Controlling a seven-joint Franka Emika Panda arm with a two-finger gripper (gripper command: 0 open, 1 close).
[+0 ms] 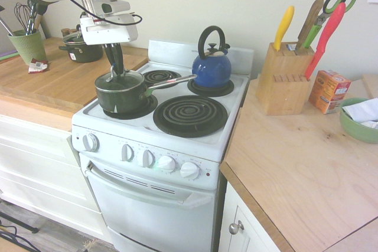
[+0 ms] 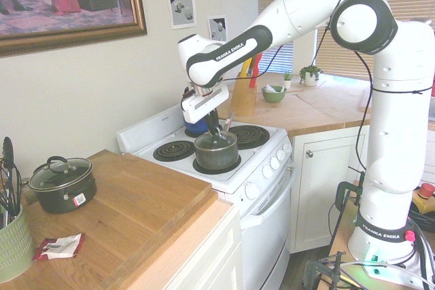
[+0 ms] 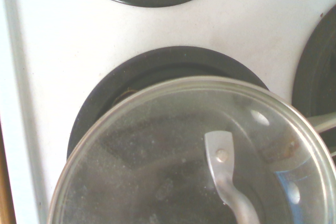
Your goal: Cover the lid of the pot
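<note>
The pot (image 1: 125, 97), a dark saucepan with a long silver handle (image 1: 172, 81), stands on the front left burner of the white stove (image 1: 118, 123). The round glass lid (image 1: 120, 81) lies across its mouth. Whether the lid rests fully on the rim or hangs just above it I cannot tell. My gripper (image 1: 116, 70) comes straight down from above and is shut on the lid's small metal knob. The second exterior view shows the same: gripper (image 2: 215, 132) over lid (image 2: 217, 142) and pot (image 2: 217, 154). In the wrist view the glass lid (image 3: 152, 156) with its metal knob (image 3: 224, 171) fills the lower part.
A blue kettle (image 1: 211, 66) stands on the back right burner. A small two-handled dark pot (image 1: 81, 50) and a green utensil cup (image 1: 28, 45) sit on the left wooden counter. On the right counter are a knife block (image 1: 284, 79), an orange box (image 1: 328, 91) and a green bowl (image 1: 359, 121).
</note>
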